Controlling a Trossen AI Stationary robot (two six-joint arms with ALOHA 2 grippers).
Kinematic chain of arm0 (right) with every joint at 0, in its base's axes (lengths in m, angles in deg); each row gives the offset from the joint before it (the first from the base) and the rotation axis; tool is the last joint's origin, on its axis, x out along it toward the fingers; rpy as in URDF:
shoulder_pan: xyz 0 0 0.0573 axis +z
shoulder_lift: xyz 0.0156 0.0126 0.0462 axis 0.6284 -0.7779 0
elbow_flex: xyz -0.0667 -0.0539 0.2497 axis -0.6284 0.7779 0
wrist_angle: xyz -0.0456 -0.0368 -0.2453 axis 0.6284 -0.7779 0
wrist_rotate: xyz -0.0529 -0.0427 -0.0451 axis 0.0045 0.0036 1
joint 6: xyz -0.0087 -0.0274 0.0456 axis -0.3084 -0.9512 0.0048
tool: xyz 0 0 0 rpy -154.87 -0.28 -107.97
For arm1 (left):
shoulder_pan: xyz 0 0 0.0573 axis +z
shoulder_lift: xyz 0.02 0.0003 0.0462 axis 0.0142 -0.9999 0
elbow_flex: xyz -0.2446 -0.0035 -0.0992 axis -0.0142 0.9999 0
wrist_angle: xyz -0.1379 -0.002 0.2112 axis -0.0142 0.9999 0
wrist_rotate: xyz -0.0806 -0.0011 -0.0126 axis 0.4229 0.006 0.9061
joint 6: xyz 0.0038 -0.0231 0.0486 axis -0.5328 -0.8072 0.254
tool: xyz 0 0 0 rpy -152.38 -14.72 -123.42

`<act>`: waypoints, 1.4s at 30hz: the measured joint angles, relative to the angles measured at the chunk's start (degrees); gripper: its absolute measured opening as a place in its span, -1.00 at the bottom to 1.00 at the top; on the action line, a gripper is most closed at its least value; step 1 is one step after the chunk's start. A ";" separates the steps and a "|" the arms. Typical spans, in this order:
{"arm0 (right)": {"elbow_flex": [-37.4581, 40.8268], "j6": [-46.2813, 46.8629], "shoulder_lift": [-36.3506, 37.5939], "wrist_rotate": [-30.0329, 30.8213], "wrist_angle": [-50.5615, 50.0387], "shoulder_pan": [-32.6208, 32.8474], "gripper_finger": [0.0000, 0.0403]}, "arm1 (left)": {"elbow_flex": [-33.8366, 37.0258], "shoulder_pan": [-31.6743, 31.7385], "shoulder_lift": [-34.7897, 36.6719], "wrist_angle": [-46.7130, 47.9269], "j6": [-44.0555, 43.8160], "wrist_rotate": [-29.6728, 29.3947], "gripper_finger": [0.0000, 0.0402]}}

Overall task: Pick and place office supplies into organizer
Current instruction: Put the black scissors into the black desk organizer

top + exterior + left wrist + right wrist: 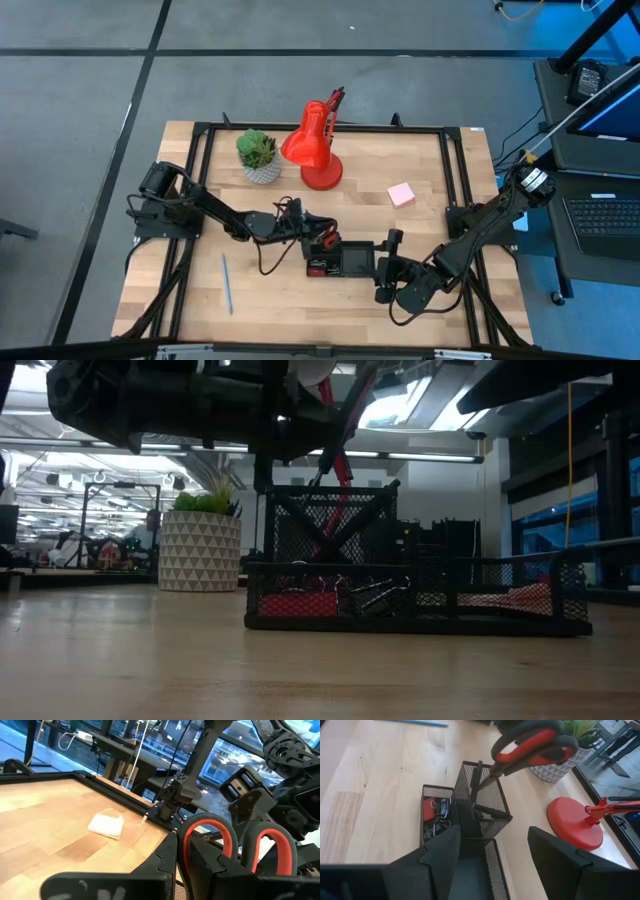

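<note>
The red-handled scissors (530, 745) stand tilted, handles up, with their blades inside the tall mesh cup (482, 790) of the black organizer (345, 260). My left gripper (318, 238) reaches in from the table's left and is shut on the scissors' handles. A small red block (429, 807) and black clips (437, 815) lie in a low compartment. My right gripper (492, 855) is open and holds nothing; it hovers by the organizer's right end. The thin blue pen (227, 283) lies flat on the table to the left. The pink sticky-note pad (401, 194) lies farther back. My left gripper holds the scissors by their red-lined handle loops (207, 832), which stand up between its fingers (165, 862). It comes at them from the table's left. The scissors hang tilted below the hold, blades (477, 782) down in the mesh cup; the exact pinch point is hidden by the fingers.
A red desk lamp (318, 150) and a small potted plant (260, 155) stand behind the organizer near the far edge. A black metal frame (455, 180) runs around the tabletop. Bare wood lies near the blue pen and around the sticky-note pad.
</note>
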 joint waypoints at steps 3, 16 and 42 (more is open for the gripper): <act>0.00 0.00 0.00 0.00 -0.32 0.00 0.17 | 0.07 0.06 0.00 -0.53 0.09 -0.06 -0.89; 0.00 0.00 -0.02 -0.02 -0.81 0.00 0.17 | 0.13 0.34 -0.02 -1.70 -1.30 -0.07 -0.89; 0.02 0.04 -0.02 -0.02 -0.94 0.00 0.17 | 0.13 -0.14 -0.02 1.31 -2.14 -1.34 -0.89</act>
